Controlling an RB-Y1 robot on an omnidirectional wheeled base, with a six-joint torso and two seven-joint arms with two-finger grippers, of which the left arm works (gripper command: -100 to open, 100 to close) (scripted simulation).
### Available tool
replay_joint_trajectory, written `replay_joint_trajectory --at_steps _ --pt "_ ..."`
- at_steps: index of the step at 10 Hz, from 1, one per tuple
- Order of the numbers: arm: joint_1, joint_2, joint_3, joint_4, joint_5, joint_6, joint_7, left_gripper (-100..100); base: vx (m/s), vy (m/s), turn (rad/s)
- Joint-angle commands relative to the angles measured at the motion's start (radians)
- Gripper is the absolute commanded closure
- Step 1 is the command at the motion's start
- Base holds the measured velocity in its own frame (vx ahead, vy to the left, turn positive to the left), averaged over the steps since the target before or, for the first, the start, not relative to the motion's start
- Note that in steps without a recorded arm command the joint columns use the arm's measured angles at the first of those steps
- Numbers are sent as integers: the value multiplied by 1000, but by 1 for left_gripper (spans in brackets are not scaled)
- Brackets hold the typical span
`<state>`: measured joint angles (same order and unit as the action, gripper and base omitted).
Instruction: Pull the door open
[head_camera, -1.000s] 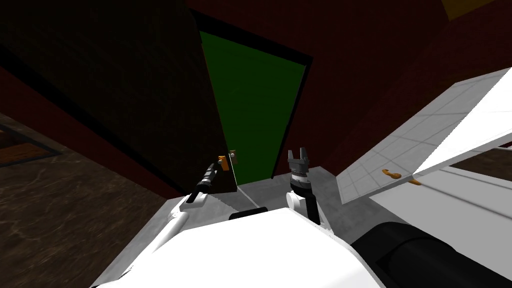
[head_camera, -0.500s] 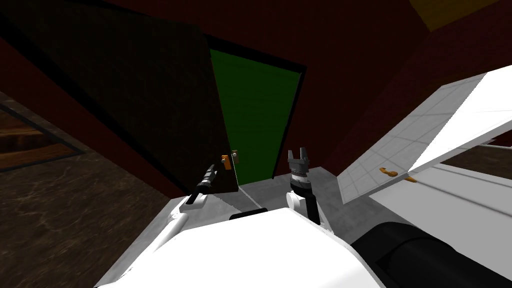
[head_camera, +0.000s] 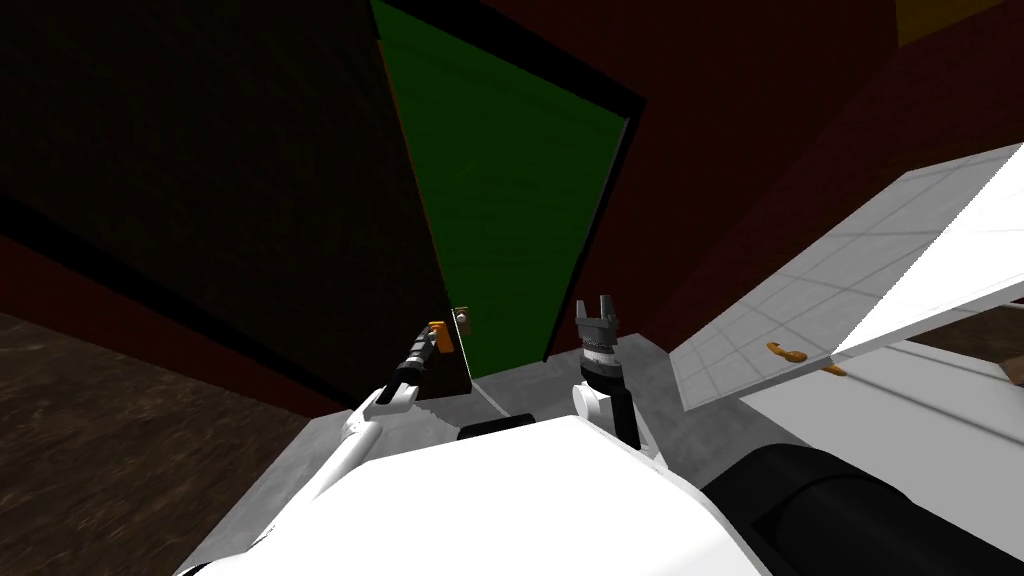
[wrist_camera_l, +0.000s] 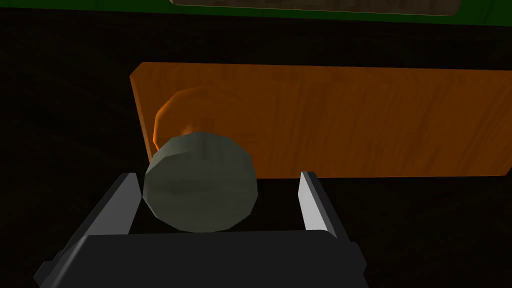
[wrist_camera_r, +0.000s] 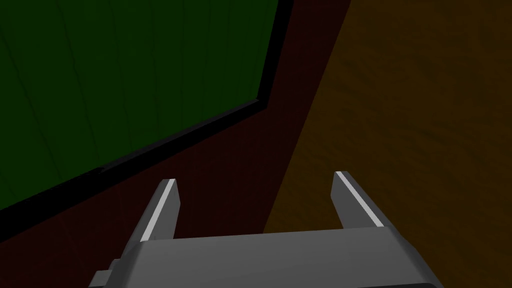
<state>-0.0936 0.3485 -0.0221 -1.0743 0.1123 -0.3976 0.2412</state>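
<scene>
A dark door (head_camera: 250, 200) stands ajar, with a green surface (head_camera: 500, 190) showing through the gap beside its free edge. On that edge sits an orange plate (wrist_camera_l: 350, 120) with a grey round knob (wrist_camera_l: 200, 182) on an orange neck. My left gripper (wrist_camera_l: 220, 192) is open around the knob: the knob lies close to one finger, with a gap to the other. In the head view the left gripper (head_camera: 432, 340) sits at the orange plate (head_camera: 441, 336). My right gripper (head_camera: 597, 305) is open and holds nothing, to the right of the gap.
A white tiled door (head_camera: 850, 280) with an orange lever handle (head_camera: 786, 350) juts in from the right, close to my right arm. Dark red wall (head_camera: 760, 120) borders the doorway. Brown wall (head_camera: 120, 440) spreads on the left.
My left gripper has moved forward onto the orange handle. The whole head view has shifted, so my head or base has moved. The right gripper stays put.
</scene>
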Motion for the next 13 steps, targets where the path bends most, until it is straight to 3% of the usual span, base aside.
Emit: replay_joint_trajectory --at_steps 1,2,7,13 --pt "0 0 0 0 0 0 0 -100 74 -64 -16" --pt "0 0 0 0 0 0 0 100 -2 10 23" --pt "0 0 0 0 0 0 0 100 -16 10 -8" --pt "38 51 -43 -16 0 -15 46 100 -177 80 -59"
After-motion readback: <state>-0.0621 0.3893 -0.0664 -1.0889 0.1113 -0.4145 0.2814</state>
